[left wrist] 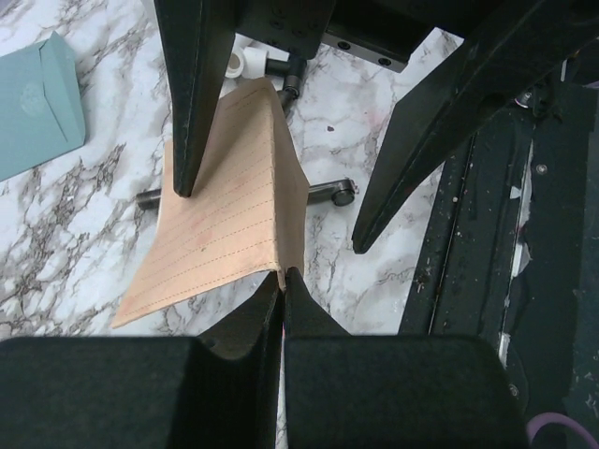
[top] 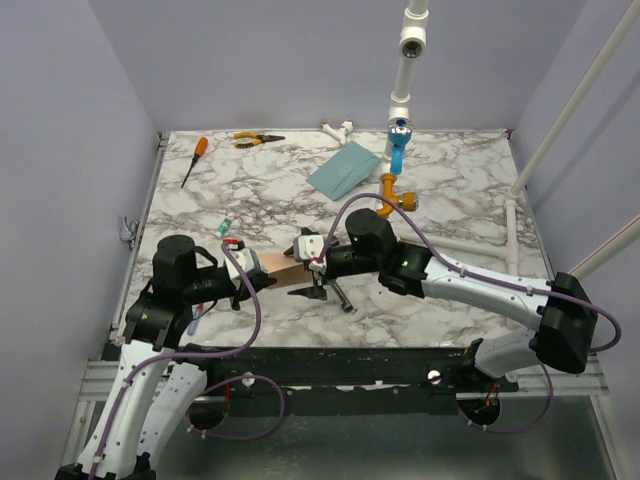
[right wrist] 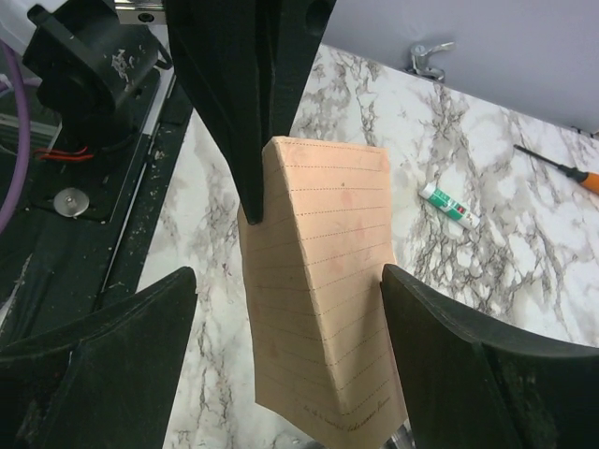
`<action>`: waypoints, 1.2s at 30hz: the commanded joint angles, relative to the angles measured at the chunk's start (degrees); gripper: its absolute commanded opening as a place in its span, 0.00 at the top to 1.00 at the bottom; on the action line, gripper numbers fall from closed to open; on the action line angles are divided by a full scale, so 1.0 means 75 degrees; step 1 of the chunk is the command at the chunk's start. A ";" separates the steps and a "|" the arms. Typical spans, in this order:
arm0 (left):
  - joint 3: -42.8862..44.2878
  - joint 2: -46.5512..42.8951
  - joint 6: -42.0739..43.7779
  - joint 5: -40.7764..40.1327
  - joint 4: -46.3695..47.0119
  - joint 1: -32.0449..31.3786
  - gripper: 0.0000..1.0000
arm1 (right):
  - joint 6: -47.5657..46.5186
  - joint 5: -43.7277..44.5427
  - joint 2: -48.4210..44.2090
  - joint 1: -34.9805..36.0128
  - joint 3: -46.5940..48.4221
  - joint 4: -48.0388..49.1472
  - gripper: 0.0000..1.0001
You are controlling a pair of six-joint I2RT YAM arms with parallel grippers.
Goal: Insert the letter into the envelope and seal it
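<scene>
Left gripper (left wrist: 283, 281) has its black fingers pinched tight on one corner of the tan lined paper letter (left wrist: 229, 210). The sheet is lifted at that corner, bowed and tilted rather than flat on the white marble-patterned table (top: 250, 190). Whether its far edge rests on the marble, can't tell.

Right gripper (right wrist: 288, 276) reaches in from 3 o'clock in the top view, jaws spread wide, one finger on each side of the sheet and gripping nothing. Whether a fingertip brushes the paper, can't tell. The two grippers meet nose to nose on the table's 6 o'clock side, a little left of centre.

The flat teal paper envelope (top: 343, 170) lies on the marble at about 1 o'clock from the letter, well apart. Beyond the raised sheet a dark metal rod (left wrist: 332, 192) lies on the table. A small white-and-green tube (right wrist: 449, 206) sits at 10 o'clock from the letter. An orange-handled screwdriver (top: 195, 158) lies out toward the table's 11 o'clock corner.
</scene>
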 commanded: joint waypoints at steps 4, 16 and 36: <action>0.0180 0.0006 0.0371 0.0246 -0.0115 0.0023 1.00 | 0.0065 0.0003 0.0232 0.0043 0.0334 -0.0154 0.38; 0.0314 -0.0260 0.0367 -0.0509 -0.0150 0.0017 0.93 | 0.0423 0.0227 0.0086 0.0045 0.0396 -0.0375 0.99; 0.0744 -0.0743 0.0809 -0.0309 -0.0381 0.0012 0.16 | 0.0434 -0.0786 -0.0485 0.0066 0.0218 0.0477 0.99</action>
